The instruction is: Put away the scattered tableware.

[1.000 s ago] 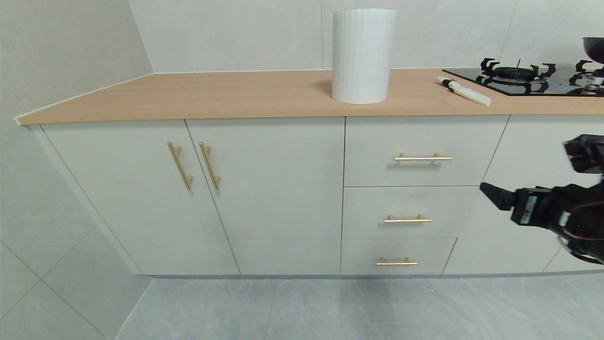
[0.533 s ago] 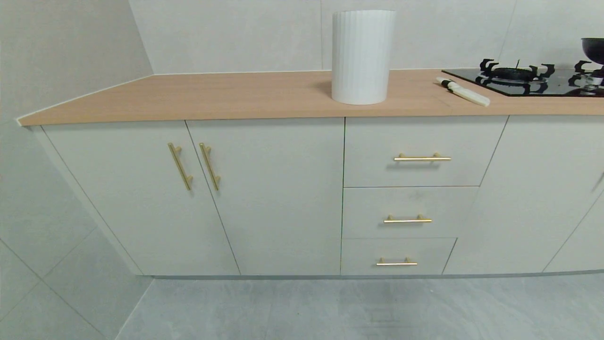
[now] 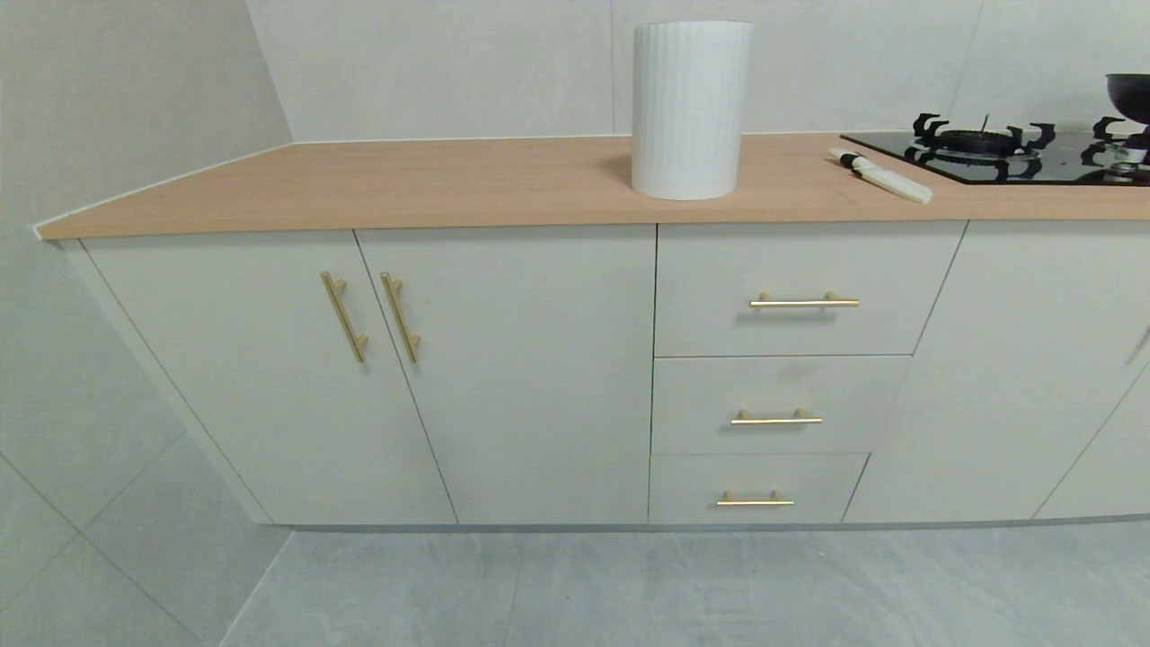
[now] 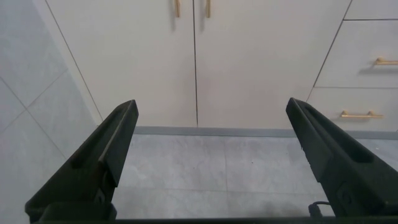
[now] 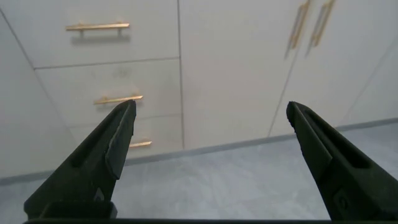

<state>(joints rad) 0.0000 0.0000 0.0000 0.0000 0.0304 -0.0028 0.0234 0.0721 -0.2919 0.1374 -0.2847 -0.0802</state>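
A white knife with a black band on its handle lies on the wooden countertop, just left of the stove. A tall white ribbed container stands upright on the counter to the knife's left. My left gripper is open and holds nothing; it hangs low over the grey floor, facing the cabinet doors. My right gripper is also open with nothing in it, low facing the cabinet door right of the drawer stack.
A black gas hob with a dark pot sits at the counter's right end. Below are two cabinet doors with gold handles and three drawers. Grey tiled floor lies in front, a wall on the left.
One second ago my right arm showed at the right edge of the head view; it has since dropped out of that view. Nothing on the counter has moved.
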